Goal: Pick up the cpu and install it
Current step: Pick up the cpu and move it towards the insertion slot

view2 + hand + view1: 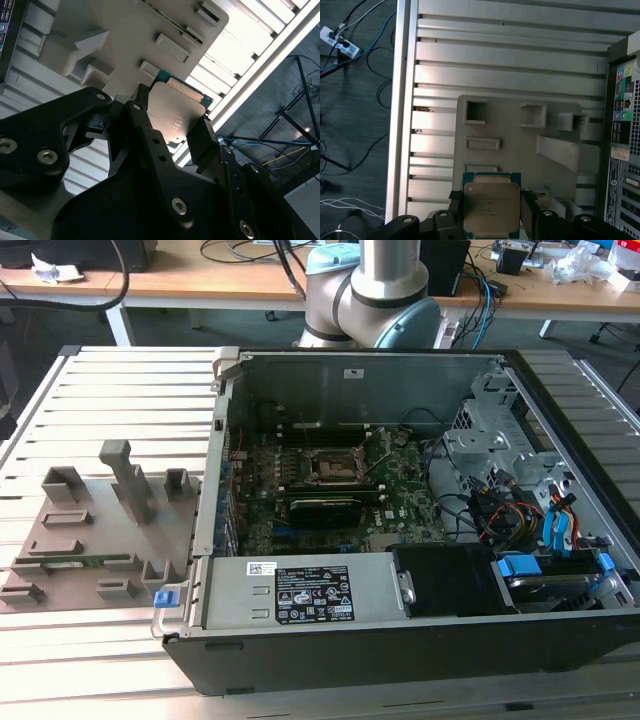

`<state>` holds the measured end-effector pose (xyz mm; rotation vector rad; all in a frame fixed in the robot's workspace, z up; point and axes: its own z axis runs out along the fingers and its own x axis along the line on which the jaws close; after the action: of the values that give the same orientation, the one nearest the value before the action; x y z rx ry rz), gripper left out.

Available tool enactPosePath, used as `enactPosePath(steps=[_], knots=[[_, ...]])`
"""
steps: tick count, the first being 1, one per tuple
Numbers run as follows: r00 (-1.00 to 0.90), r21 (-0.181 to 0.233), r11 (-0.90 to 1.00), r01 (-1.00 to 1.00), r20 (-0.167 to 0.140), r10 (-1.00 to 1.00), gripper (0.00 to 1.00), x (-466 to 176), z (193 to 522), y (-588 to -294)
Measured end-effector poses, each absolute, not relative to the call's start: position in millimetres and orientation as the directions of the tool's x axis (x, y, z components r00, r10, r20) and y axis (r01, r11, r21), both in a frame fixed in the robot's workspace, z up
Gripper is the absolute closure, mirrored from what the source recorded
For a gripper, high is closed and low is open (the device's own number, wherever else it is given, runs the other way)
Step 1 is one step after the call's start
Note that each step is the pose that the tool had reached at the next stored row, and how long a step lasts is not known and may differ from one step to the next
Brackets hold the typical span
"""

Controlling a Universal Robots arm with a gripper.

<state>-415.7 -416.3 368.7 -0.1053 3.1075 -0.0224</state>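
My pincer (491,212) is pinching the cpu (491,202) by two opposite edges, with a black finger (454,202) pressed against each side. In both wrist views the chip's dull metal top faces the camera, with a thin green rim around it. Just past the cpu is the grey tray (520,145) with its raised blocks and open pockets; the chip hangs clear of it. The tray lies on the slatted metal surface (510,55), and beside it in the first wrist view stands the ported back of the case (622,150). In the exterior view the tray is on that view's left, beside the open case. Inside, the dark square socket (330,465) sits on the board (400,505). My arm (375,285) rises at the case's far side.
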Motion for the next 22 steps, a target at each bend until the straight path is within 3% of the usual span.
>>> enactPosePath(steps=[22], knots=[[-0.997,-0.016,0.998,-0.068,-0.032,-0.068,0.45,-416,421,-416]])
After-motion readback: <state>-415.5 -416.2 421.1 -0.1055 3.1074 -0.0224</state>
